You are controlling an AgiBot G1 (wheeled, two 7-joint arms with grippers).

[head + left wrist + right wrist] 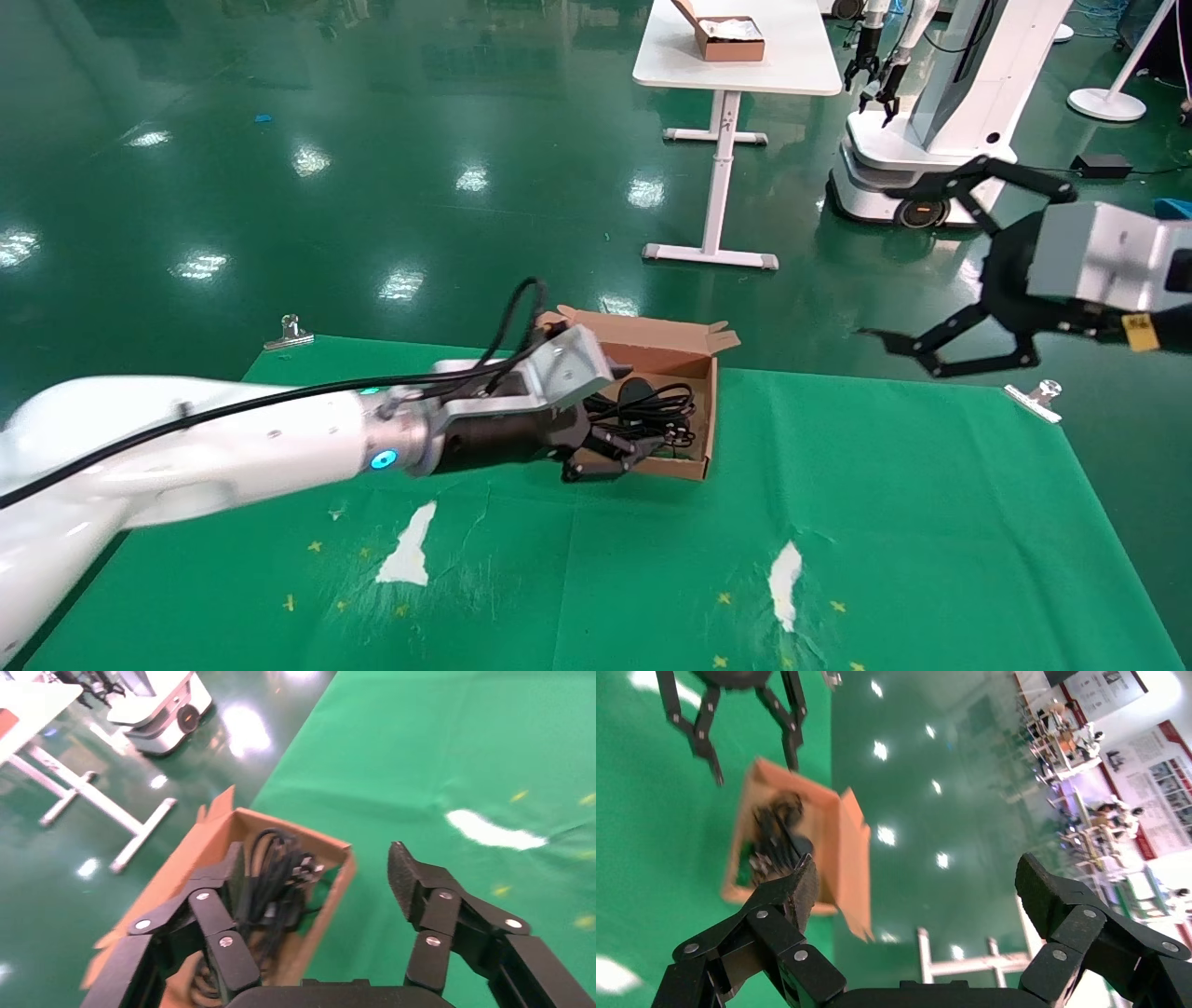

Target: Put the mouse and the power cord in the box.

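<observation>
The box [711,415] stands open on the green cloth, its flap lid [652,335] tilted up at the back. Inside lie the black mouse [635,388] and the coiled black power cord [659,417]. My left gripper [610,457] is open at the box's front left corner. In the left wrist view one finger [211,917] hangs over the cord [274,874] and the other is over bare cloth, with the box wall [330,896] between them. My right gripper [880,266] is open and empty, raised off to the right. From it I see the box [838,836] and the cord [775,832] below.
Metal clamps [291,331] [1036,399] pin the cloth at the back corners. Two white worn patches [410,550] [785,570] mark the cloth near me. Beyond the table stand a white table [792,65] with a smaller brown box [731,42] and another robot [941,130].
</observation>
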